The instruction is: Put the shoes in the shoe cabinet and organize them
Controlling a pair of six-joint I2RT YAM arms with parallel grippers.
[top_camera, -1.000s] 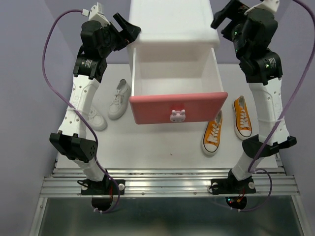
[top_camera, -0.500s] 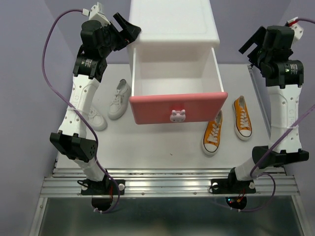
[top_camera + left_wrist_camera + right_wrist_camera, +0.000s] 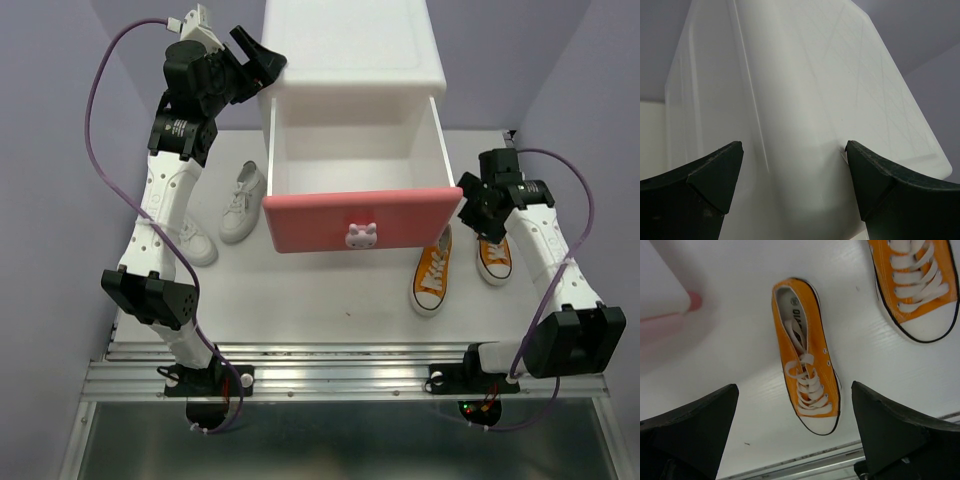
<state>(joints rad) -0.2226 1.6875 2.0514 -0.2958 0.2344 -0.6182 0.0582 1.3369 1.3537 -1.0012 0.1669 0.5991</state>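
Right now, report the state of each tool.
Left tool: open, empty, facing the shoe cabinet.
Right tool: open, empty, above an orange shoe.

Both arms wear the same kit: the left arm (image 3: 165,205) and right arm (image 3: 548,258) show white links, dotted with small holes, between chunky black joints. A purple cable (image 3: 98,120) trails from each wrist. There's white print on the left arm's black housing, too small to read. The left gripper fingers (image 3: 700,185) and right gripper fingers (image 3: 695,420) are matte black wedges.
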